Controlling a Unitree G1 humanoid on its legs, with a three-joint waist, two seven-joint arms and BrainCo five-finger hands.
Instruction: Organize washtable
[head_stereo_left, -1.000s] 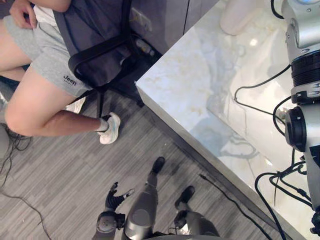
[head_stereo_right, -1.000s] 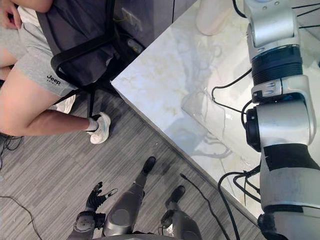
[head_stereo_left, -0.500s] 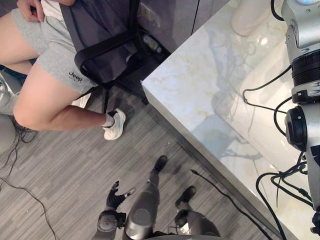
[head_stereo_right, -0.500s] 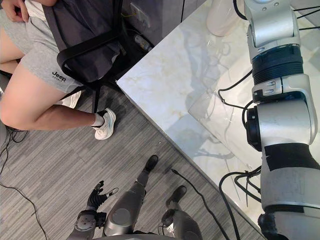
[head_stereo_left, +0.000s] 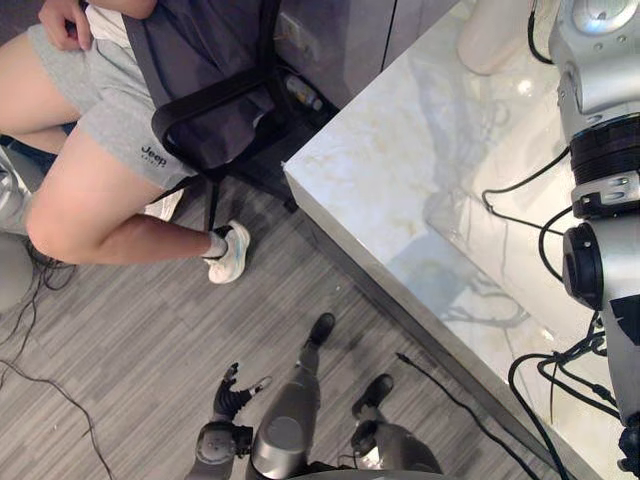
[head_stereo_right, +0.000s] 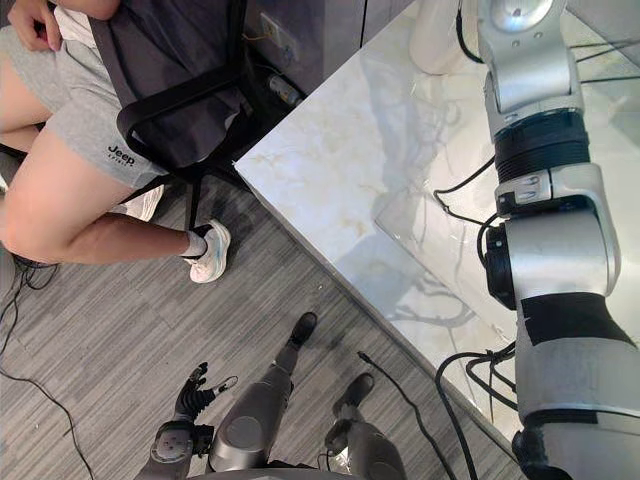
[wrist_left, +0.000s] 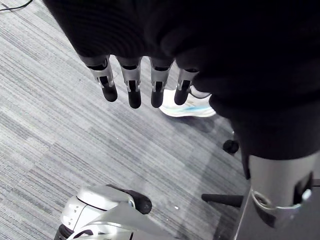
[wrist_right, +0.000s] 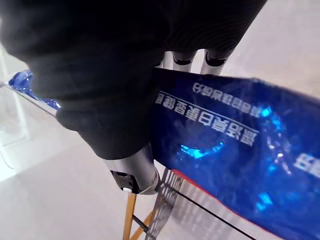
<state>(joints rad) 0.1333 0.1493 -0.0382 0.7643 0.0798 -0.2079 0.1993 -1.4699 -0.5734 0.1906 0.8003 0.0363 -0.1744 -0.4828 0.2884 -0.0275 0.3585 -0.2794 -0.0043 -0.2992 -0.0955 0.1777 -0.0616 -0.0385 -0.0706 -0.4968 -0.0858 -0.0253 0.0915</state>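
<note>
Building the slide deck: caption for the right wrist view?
Right hand pinches a glossy blue packet, a wire rack showing past it.

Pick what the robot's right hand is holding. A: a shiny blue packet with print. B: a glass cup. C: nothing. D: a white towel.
A: in the right wrist view the right hand pinches a shiny blue packet between its thumb in front and its fingers behind.
</note>
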